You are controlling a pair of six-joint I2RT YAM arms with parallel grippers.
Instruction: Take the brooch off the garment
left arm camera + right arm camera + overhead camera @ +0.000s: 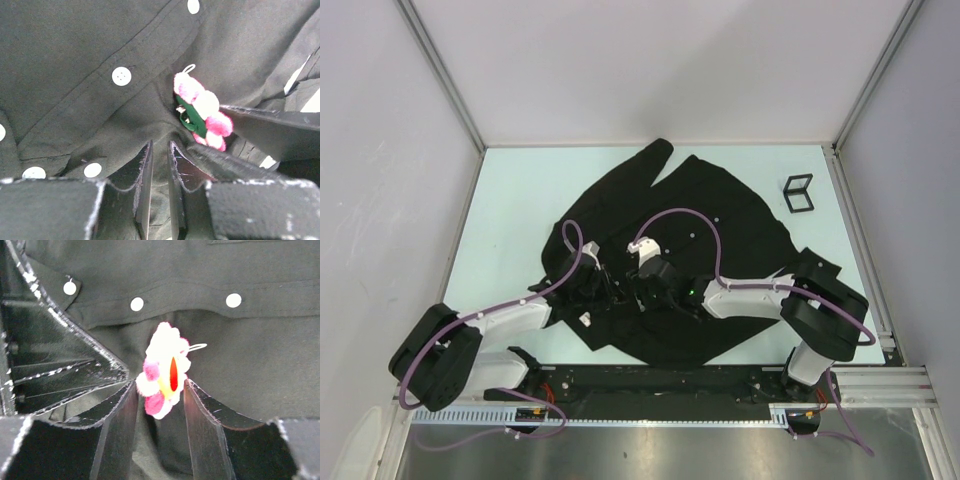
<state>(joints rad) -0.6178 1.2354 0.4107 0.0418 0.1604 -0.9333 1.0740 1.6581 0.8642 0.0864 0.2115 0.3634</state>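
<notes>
The black garment (710,230) lies spread on the pale table. The brooch (164,371), a fluffy flower of pink and white petals around a yellow and red centre, stands up from the cloth below the button row. My right gripper (157,385) has its fingertips against both sides of the brooch. In the left wrist view the brooch (201,113) shows its green back and a wire loop. My left gripper (160,146) is nearly shut and empty, just left of the brooch. In the top view both grippers, left (603,285) and right (655,290), meet mid-shirt, and the brooch is hidden there.
A small black frame-like object (798,193) stands on the table (520,190) at the back right. White buttons (121,76) run along the placket. The right arm's fingers (270,125) cross the left wrist view. Walls enclose the table on three sides.
</notes>
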